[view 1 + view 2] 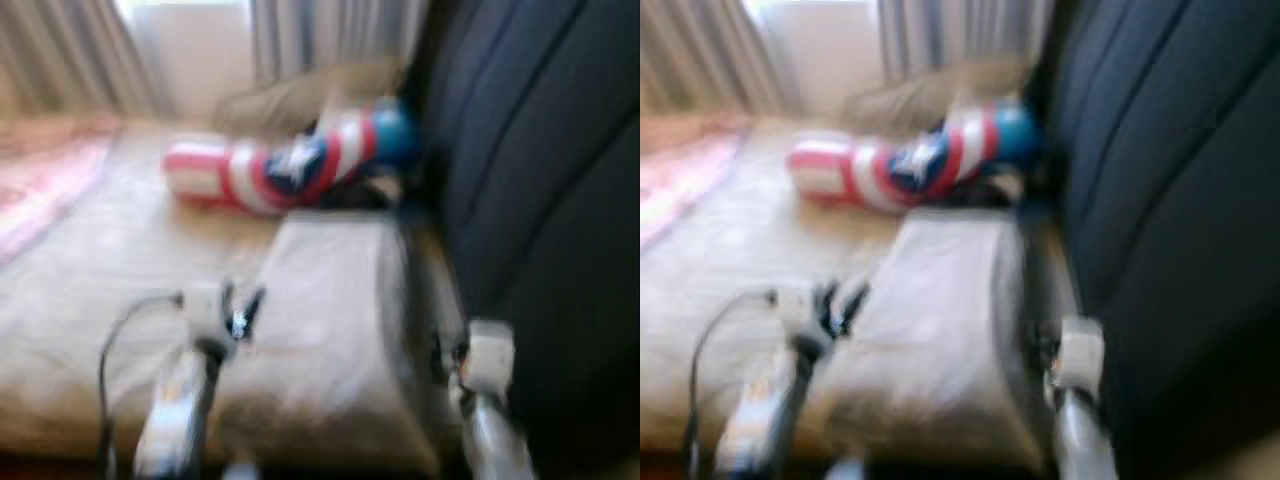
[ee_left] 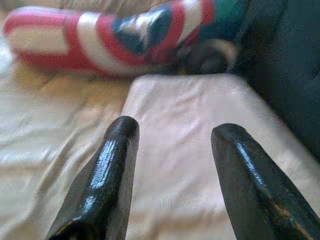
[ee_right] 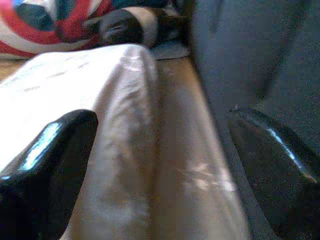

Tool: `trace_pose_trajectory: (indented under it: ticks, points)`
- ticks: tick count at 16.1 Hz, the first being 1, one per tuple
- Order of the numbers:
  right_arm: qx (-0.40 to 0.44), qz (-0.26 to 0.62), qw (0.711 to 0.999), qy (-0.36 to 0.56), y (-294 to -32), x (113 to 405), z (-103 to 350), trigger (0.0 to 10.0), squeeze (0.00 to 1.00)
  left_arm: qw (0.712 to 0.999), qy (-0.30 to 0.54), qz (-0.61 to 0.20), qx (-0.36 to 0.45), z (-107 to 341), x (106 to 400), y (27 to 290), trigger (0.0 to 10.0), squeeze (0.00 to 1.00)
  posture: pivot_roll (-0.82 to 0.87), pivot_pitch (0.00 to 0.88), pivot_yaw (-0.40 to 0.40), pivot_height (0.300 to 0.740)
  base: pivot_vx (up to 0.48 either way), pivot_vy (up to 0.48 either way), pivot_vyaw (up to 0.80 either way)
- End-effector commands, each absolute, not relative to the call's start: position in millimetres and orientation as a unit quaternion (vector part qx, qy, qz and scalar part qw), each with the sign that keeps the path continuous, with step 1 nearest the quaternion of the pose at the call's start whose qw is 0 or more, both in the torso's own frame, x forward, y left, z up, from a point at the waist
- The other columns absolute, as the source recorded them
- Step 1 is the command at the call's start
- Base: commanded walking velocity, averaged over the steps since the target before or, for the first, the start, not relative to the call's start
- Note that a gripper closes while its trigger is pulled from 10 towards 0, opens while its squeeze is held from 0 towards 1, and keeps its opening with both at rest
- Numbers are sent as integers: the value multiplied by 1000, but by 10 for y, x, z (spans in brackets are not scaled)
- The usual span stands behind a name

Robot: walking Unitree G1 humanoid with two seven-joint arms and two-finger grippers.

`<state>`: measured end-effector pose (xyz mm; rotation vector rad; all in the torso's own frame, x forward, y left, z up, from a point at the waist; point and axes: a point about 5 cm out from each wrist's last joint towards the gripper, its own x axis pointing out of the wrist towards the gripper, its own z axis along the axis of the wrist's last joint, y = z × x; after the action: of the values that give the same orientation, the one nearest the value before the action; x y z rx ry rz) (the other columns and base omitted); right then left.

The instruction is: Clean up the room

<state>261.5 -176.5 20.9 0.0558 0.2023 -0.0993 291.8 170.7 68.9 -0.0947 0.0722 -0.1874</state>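
Pillow (image 1: 335, 300), pale and flat, lies on the beige bed (image 1: 90, 300) at the centre of the head views, its right edge beside a dark upholstered headboard (image 1: 540, 180). Beyond it, in the upper centre of the frame, we note a red, white and blue star-patterned cushion (image 1: 275, 170) lying across the bed, with a small dark-and-white item (image 3: 127, 25) just beside it; the blur prevents us from identifying that item. Curtains (image 1: 330, 35) hang at the top of the frame.

We record the left claw (image 2: 172, 145) over the pillow's near end, fingers (image 2: 107, 170) spread apart and holding nothing. The right claw (image 3: 160, 150) sits at the pillow's right edge, next to the headboard, its fingers (image 3: 50, 150) wide apart and empty.
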Motion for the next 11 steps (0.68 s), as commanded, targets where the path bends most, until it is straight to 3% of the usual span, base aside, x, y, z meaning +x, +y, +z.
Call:
trace_pose_trajectory:
  ticks: [1, 11]
  points:
    - [34, -41, 994, 100, -1703, 2641, 227, 10000, 0, 995, 26, -92, -42, 765, 2971, 1745, 10000, 0, -29, 33, -18, 668, 0, 0, 0]
    - [40, -34, 993, 105, -1684, 2634, 212, 10000, 0, 994, 25, -94, -42, 784, 2985, 1740, 10000, 0, -29, 36, -14, 668, 0, 75, 0]
